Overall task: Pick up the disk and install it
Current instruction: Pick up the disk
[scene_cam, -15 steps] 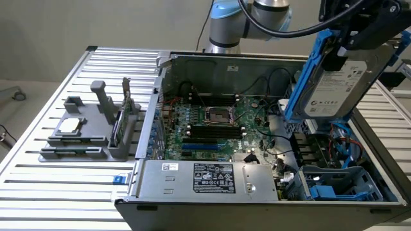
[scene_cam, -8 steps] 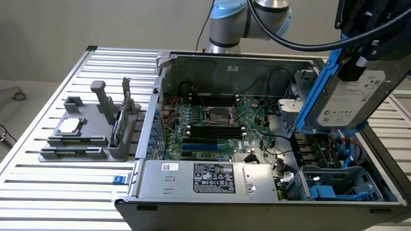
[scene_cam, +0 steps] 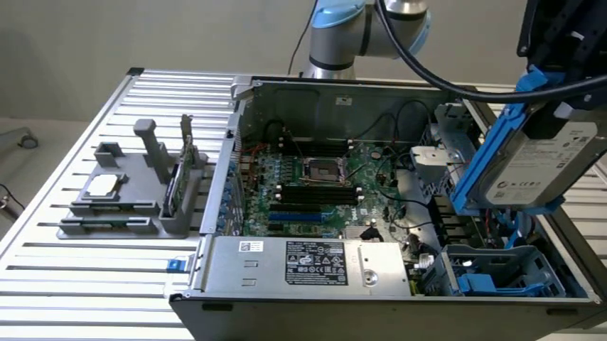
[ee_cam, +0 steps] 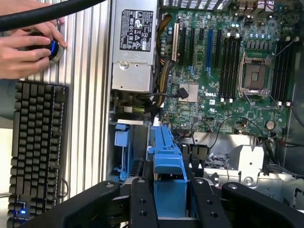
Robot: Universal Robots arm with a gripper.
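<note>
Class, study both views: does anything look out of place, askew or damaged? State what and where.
Only the disk: it hangs steeply tilted in the hand above the open computer case, at the exterior view's right, outside the blue drive bay. No damage or spill shows.

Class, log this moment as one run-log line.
jaws: closed on disk | disk: aloft, tilted, over open computer case | install: not yet done

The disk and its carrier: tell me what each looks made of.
The disk: probably metal, judging by its matte silver-grey casing, with a white, paper-like label stuck on its face. Its carrier: probably moulded plastic, judging by its uniform bright blue colour, slight sheen and ribbed rails.
</note>
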